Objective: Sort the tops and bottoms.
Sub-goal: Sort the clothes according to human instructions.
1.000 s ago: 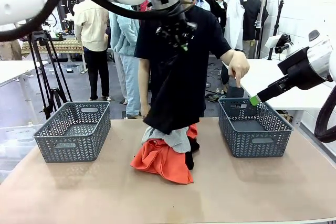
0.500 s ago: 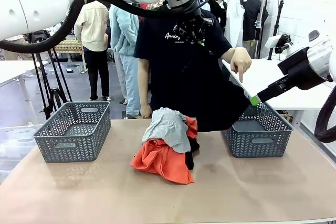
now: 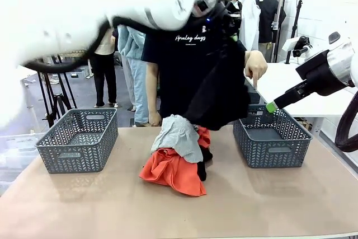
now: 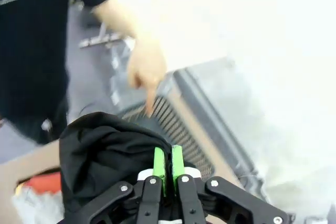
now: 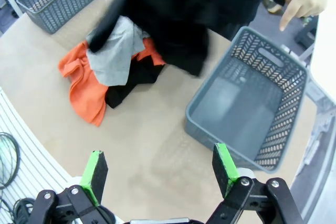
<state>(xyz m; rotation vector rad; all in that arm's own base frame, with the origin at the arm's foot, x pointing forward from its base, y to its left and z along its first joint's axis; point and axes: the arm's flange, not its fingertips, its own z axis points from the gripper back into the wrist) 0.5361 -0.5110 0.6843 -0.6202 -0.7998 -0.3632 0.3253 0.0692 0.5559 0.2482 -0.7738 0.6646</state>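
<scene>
Left, a grey perforated plastic basket. Centre, a light grey cloth top lies on a bright orange-red cloth top. The left gripper, clenched, grasps a plain black cloth garment hanging just beside a second such basket, at which a person's hand points. The right gripper is released.

You'll see both arms are white, smooth and rounded. A thick black cable loops beneath the left arm, and another hangs at the right arm. The left claw is black, with silver screws at its linkage joints and bright green pads; the right claw matches. The person wears a black short-sleeved T-shirt with white script across the chest.
</scene>
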